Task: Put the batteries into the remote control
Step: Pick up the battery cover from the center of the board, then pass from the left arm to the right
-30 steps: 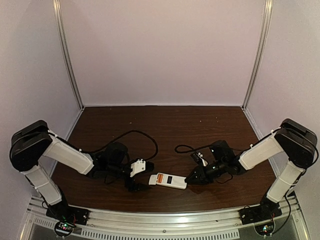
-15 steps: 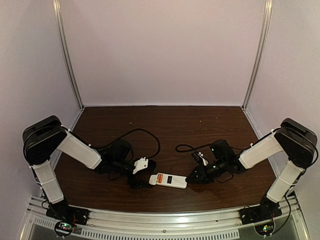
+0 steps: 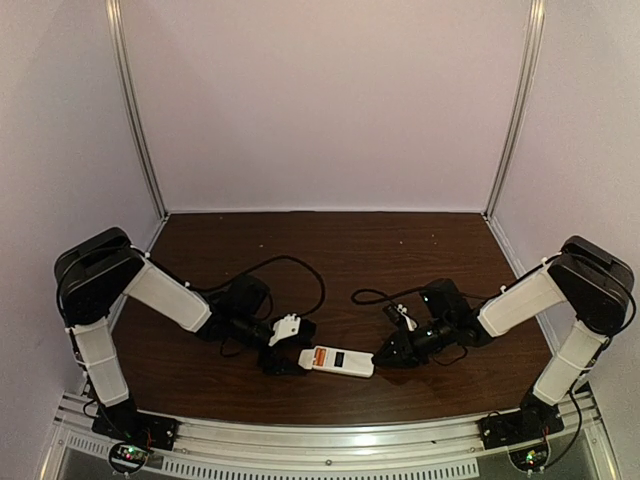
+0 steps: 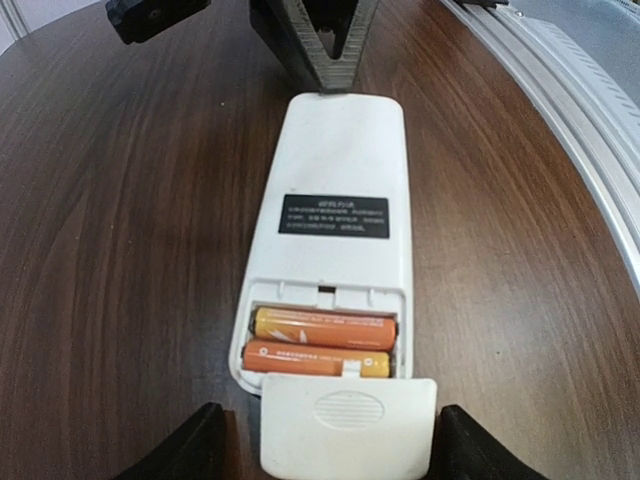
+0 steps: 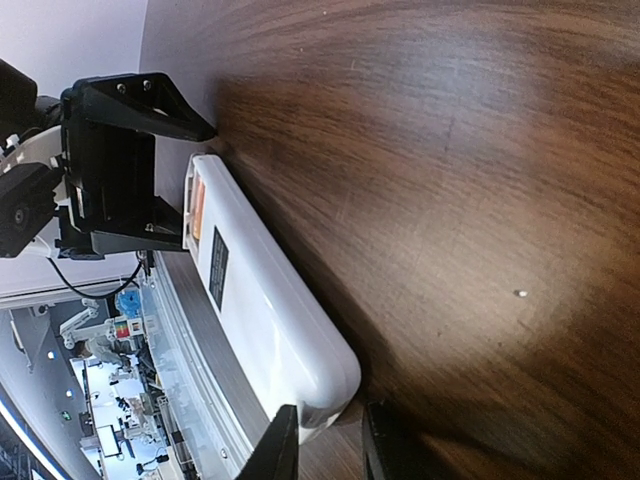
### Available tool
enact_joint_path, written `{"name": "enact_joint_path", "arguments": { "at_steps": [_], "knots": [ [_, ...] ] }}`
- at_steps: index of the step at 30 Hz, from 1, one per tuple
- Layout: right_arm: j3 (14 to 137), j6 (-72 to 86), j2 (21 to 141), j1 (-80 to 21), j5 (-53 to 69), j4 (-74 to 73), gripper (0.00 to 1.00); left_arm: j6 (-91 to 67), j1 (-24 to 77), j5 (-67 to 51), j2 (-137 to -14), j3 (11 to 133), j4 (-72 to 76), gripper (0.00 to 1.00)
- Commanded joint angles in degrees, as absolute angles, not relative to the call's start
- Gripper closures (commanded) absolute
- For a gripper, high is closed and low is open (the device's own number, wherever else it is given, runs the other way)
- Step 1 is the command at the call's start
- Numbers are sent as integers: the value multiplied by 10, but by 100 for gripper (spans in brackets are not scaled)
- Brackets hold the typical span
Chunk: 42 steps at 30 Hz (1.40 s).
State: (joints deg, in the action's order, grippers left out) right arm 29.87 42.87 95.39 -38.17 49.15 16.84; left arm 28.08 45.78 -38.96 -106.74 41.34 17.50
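Observation:
The remote control (image 3: 340,361) (image 4: 335,180) (image 5: 255,300) lies back-up near the table's front edge. Its compartment is uncovered, and two orange batteries (image 4: 325,328) (image 4: 318,358) lie side by side inside. A loose white cover (image 4: 348,425) rests at the compartment's mouth, overlapping the near edge. My left gripper (image 3: 293,350) (image 4: 335,445) is open and straddles this cover, with a slim gap showing on the left side. My right gripper (image 3: 380,357) (image 5: 330,440) is at the remote's opposite end. Its jaws stand narrowly apart with the tips braced against that end.
An aluminium rail (image 3: 330,435) (image 4: 560,90) runs along the front edge just in front of the remote. Black cables (image 3: 290,265) (image 3: 370,297) loop on the wood behind each wrist. Pale walls enclose the table on three sides.
My left arm has reached rightward, bringing its gripper up to the remote's left end, and its jaws have narrowed a little. The remote and right arm have stayed put.

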Motion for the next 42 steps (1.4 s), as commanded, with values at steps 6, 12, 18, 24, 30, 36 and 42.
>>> {"name": "enact_joint_path", "arguments": {
  "at_steps": [6, 12, 18, 24, 30, 36, 42],
  "knots": [
    [305, 417, 954, -377, 493, 163, 76, 303, 454, -399, -1094, 444, 111, 46],
    [306, 414, 930, -373, 490, 156, 75, 302, 454, -381, -1062, 463, 64, 55],
    [321, 404, 832, -365, 471, 126, 61, 281, 465, -327, -971, 481, 7, 56],
    [355, 444, 766, -378, 477, 120, 55, 255, 503, -246, -911, 541, -82, 57],
    [361, 506, 765, -418, 468, 175, 55, 228, 571, -169, -906, 611, -116, 55],
    [376, 525, 781, -458, 451, 195, 56, 215, 595, -140, -917, 643, -127, 55],
    [378, 546, 794, -472, 447, 226, 58, 217, 608, -133, -922, 652, -127, 55]
  ]
}}
